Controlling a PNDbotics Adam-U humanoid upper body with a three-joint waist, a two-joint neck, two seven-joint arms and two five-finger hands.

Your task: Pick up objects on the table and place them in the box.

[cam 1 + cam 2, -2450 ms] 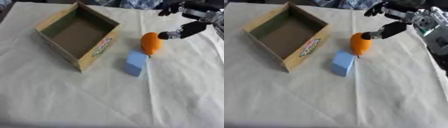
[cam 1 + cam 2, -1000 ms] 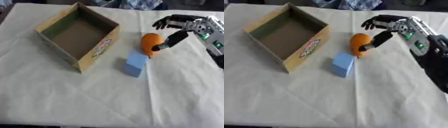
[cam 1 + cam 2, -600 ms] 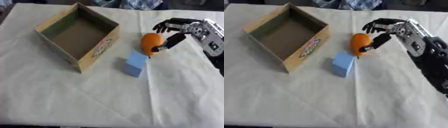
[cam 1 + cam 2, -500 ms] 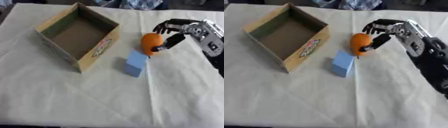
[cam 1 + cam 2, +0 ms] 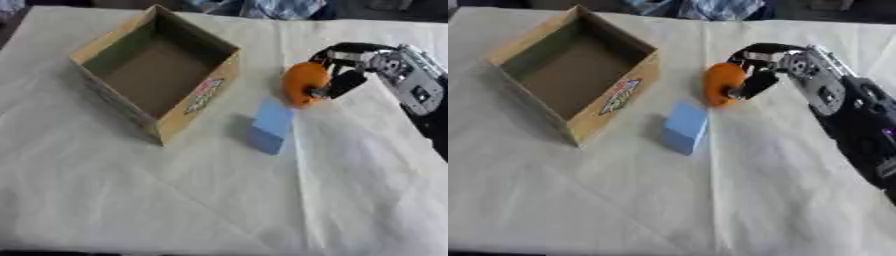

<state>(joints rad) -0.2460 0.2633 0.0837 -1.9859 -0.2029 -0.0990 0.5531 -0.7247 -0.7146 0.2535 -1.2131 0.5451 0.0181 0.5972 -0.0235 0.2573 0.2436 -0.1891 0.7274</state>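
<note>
An orange rounded object [image 5: 302, 83] stands on the white cloth right of the open cardboard box [image 5: 84, 78]. My right hand [image 5: 350, 65] comes in from the right, its fingers curled over the top of the orange object and its thumb against the near side. A light blue block [image 5: 270, 124] lies just in front of the orange object, beside the box's near right corner. The box is empty inside. My left hand shows in neither view.
The white cloth [image 5: 219, 200] covers the whole table. Dark and blue shapes lie past the far edge [image 5: 262, 7]. My right forearm [image 5: 850, 120] crosses the right side of the table.
My right hand has drawn in from the right and its fingers have curled round the orange object. The box and blue block have stayed put.
</note>
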